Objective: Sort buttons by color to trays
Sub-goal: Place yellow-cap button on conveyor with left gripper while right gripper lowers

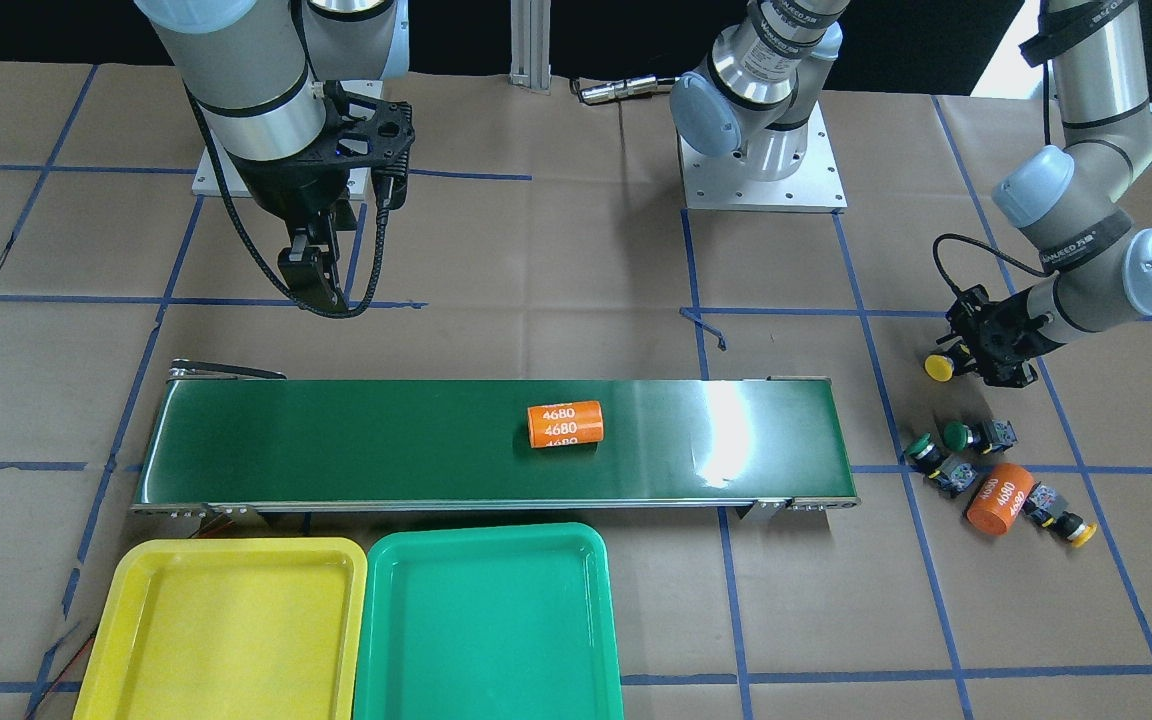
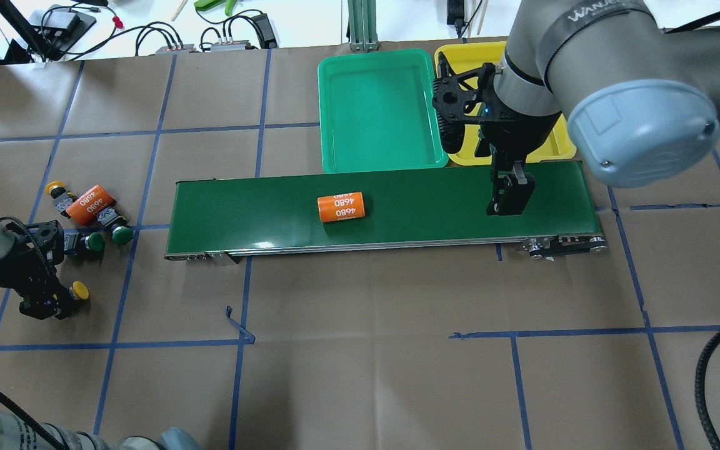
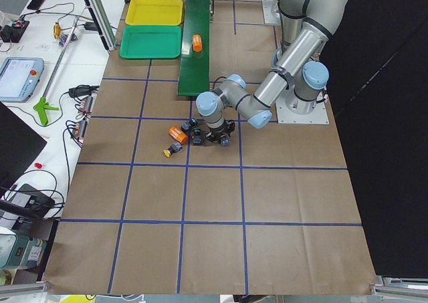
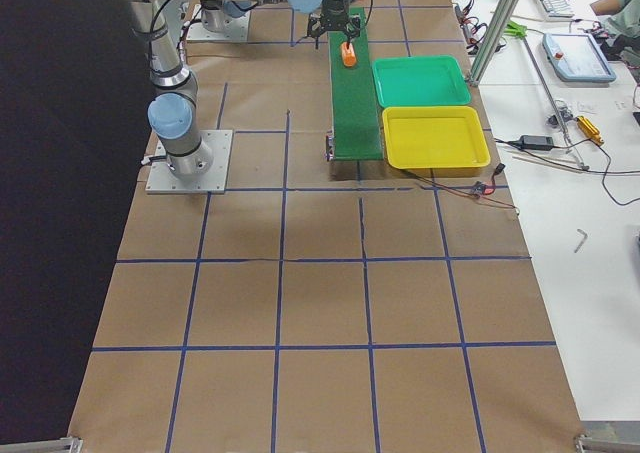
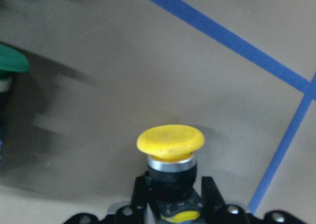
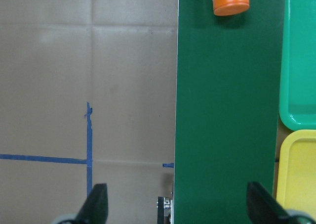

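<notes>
My left gripper (image 1: 958, 362) is closing on a yellow-capped button (image 1: 939, 367), around its black body low over the brown paper; the left wrist view shows the cap (image 5: 170, 141) sticking out past the fingers. Two green-capped buttons (image 1: 921, 447) (image 1: 958, 434) and another yellow-capped button (image 1: 1076, 527) lie close by on the paper. My right gripper (image 2: 509, 197) is open and empty, hanging above the belt's end by the trays. The yellow tray (image 1: 221, 630) and the green tray (image 1: 491, 620) stand side by side beside the belt, with nothing in them.
A long dark green conveyor belt (image 1: 386, 450) carries an orange "4680" cylinder (image 1: 564, 424). A second orange cylinder (image 1: 998, 498) lies among the loose buttons. My right arm hides part of the yellow tray (image 2: 554, 147) in the overhead view.
</notes>
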`<state>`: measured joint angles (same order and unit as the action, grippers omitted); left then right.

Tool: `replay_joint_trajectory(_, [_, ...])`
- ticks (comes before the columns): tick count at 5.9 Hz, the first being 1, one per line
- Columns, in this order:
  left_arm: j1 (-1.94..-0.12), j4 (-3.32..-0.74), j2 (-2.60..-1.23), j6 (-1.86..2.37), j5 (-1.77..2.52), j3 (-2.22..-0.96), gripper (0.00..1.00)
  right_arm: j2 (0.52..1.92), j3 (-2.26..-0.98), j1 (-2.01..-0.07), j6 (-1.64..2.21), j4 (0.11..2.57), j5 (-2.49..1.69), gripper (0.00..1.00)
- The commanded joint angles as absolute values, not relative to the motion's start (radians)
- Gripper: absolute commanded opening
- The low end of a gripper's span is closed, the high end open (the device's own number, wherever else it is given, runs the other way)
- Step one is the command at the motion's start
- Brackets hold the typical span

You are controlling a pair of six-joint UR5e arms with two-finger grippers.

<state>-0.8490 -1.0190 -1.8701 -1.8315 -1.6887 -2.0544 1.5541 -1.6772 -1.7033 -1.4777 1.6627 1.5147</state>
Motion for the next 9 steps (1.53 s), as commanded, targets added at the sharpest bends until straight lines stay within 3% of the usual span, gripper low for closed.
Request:
replay_joint_trajectory(1, [-0.888,-1.096,-1.832,-1.821,-1.628,-1.972,0.0,1.555,-1.71,-1.718,-1.479,1.666,1.514,1.0])
replay_joint_trajectory(3, [-1.105,-1.285,-1.802,-1.834,-1.562,-1.767,0.0,1.559,-1.73,-1.721,-1.476,1.683,1.511,1.0])
replay_joint_trajectory(4, [-1.221,-1.292,-1.81,-1.83,-1.556,-1.725,0.0,1.559,-1.727,-1.721,-1.474,1.684,1.517,1.0])
replay_joint_trajectory(6, [-1.404,-1.286,-1.835,-1.786,-1.563,-1.735,0.0,1.559,-1.724,-1.721,-1.474,1.684,1.52,1.0])
replay_joint_trajectory(9, [-1.488,-1.276,-1.859,-1.626,-1.565,-1.767,0.02,1.559,-1.726,-1.721,-1.473,1.684,1.52,1.0])
